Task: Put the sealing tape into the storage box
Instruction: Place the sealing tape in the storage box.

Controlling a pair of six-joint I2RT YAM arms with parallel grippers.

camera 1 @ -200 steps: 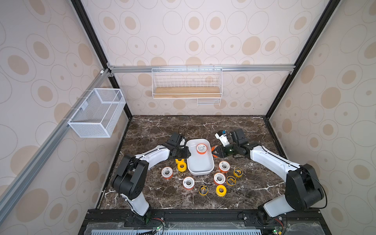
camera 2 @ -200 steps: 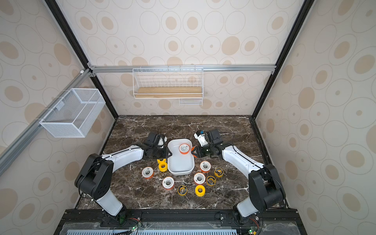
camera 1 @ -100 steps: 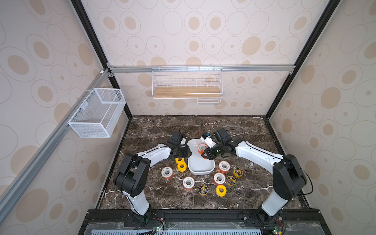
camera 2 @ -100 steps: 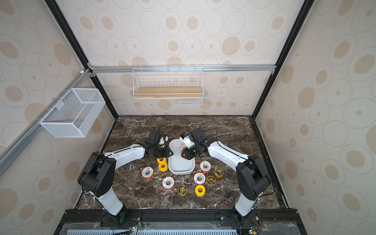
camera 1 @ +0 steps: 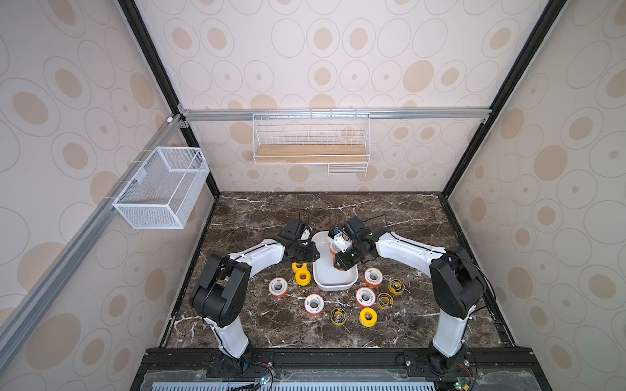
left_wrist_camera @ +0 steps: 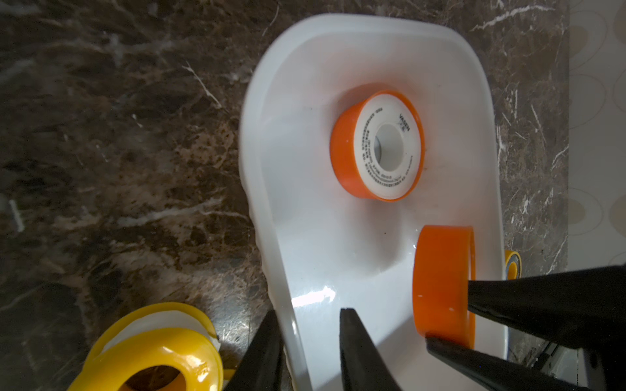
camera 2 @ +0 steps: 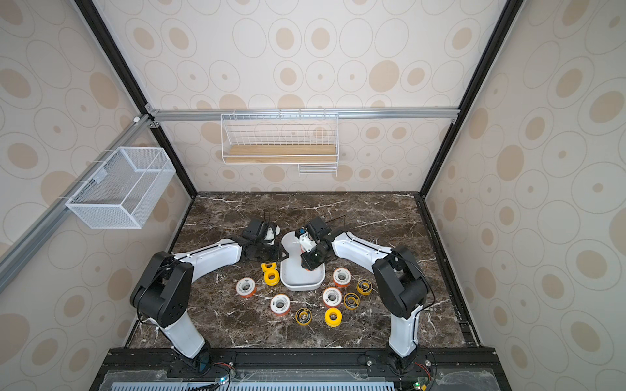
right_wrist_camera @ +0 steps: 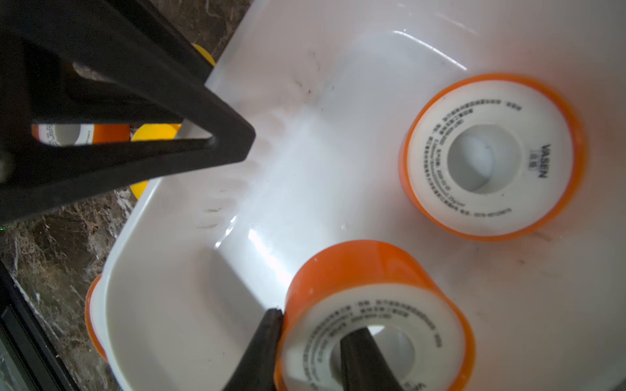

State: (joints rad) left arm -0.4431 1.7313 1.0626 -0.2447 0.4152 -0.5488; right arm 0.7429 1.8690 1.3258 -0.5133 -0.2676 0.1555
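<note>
Box: glossy white plastic, shallow, rounded corners, on veined dark marble table. Left gripper: jaws narrow, pinching the box wall, one finger each side. Right gripper: jaws narrow, clamped on held spool, orange rim, white printed face, one finger through its hole, over the box. Flat spool lies inside; loose spools on table around box

The shallow white plastic tub held one round white-faced, orange-rimmed spool lying flat and a second spool tilted. Ten further spools lay outside it.
</note>
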